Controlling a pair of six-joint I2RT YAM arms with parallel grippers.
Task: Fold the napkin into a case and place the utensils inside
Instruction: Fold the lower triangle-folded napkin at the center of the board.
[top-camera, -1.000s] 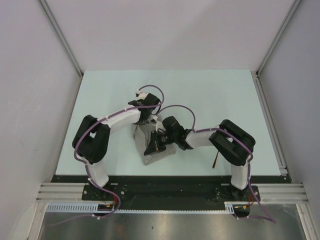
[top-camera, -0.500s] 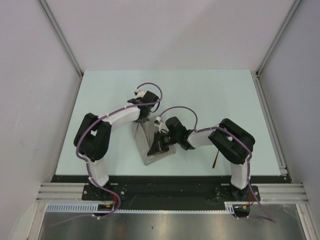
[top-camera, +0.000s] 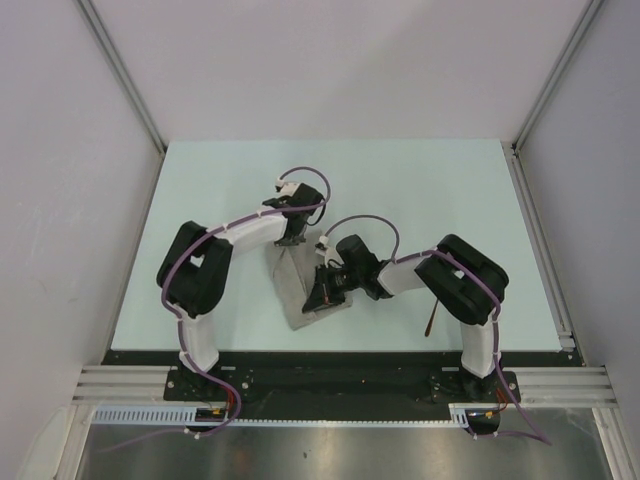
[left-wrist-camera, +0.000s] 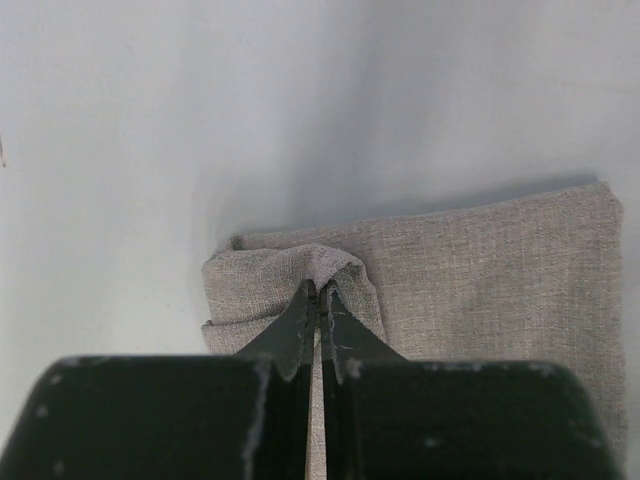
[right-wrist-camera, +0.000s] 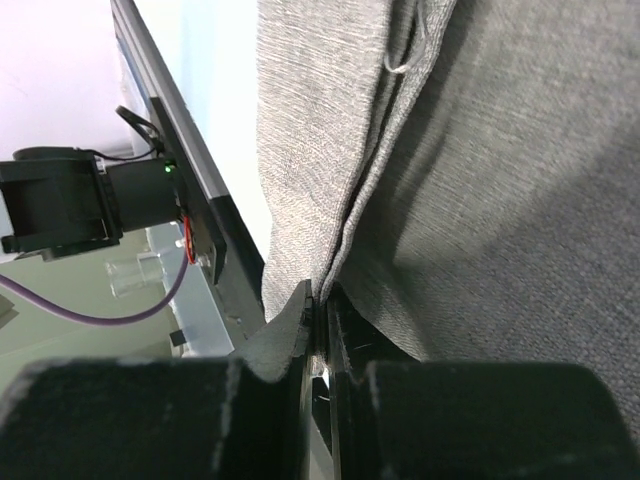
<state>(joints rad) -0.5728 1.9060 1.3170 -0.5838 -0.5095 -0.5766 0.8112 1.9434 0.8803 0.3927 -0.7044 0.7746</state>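
Grey napkin (top-camera: 290, 290) is seen folded into a narrow oblong on the table (top-camera: 430, 190), between the two arms and near the front edge; its far end is pinched by the left gripper (left-wrist-camera: 318, 300), jaws pressed together on a raised pucker of cloth; its near end is clamped by the right gripper (right-wrist-camera: 318, 305), jaws closed on the stacked layers; fork (top-camera: 430, 320) is seen lying on the table just beside the right arm, well apart from the napkin.
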